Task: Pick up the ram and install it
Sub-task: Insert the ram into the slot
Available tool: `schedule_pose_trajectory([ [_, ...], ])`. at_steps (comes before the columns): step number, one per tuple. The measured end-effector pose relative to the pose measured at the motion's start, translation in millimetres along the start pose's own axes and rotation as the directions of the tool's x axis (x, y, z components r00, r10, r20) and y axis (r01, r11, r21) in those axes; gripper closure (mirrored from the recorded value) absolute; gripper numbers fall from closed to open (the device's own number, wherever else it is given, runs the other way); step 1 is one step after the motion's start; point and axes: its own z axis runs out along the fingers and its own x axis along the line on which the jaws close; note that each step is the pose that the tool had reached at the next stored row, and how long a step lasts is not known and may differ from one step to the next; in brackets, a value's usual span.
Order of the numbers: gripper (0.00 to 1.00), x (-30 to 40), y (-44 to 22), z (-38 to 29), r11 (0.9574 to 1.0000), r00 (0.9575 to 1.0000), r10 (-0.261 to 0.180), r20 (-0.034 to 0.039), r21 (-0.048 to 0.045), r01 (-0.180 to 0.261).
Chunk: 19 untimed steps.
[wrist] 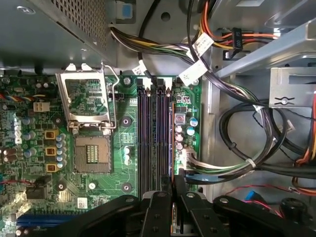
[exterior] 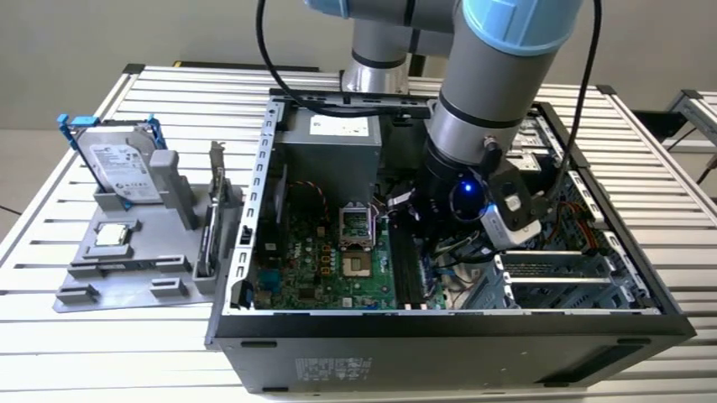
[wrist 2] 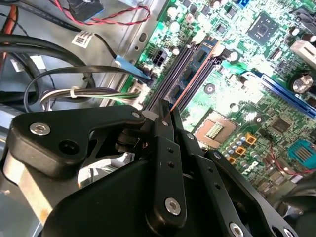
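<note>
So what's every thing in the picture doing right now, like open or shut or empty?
gripper: shut, tips down by the memory slots.
ram: held in the gripper above the slots on the motherboard.
computer case: lying on its side, open on top.
processor socket: empty, cover flipped up.
hard drive: upright in the grey holder.

A slatted metal table [exterior: 101,336] is carrying everything. An open computer case [exterior: 448,336] is lying on its side on the slats, and just beside it, toward the exterior view's left, a grey parts tray [exterior: 123,281] is resting, holding a hard drive [exterior: 117,168] upright.
</note>
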Motion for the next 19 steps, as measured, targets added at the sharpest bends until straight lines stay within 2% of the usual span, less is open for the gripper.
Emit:
schedule_pose_trajectory([
  [10,1.0,2.6,2.1,8.0,1.0,1.0,0.0,0.0002,0.0001,0.0],
  [19,1.0,2.6,7.9,14.9,1.0,1.0,0.0,0.0003,-0.0002,0.0],
])
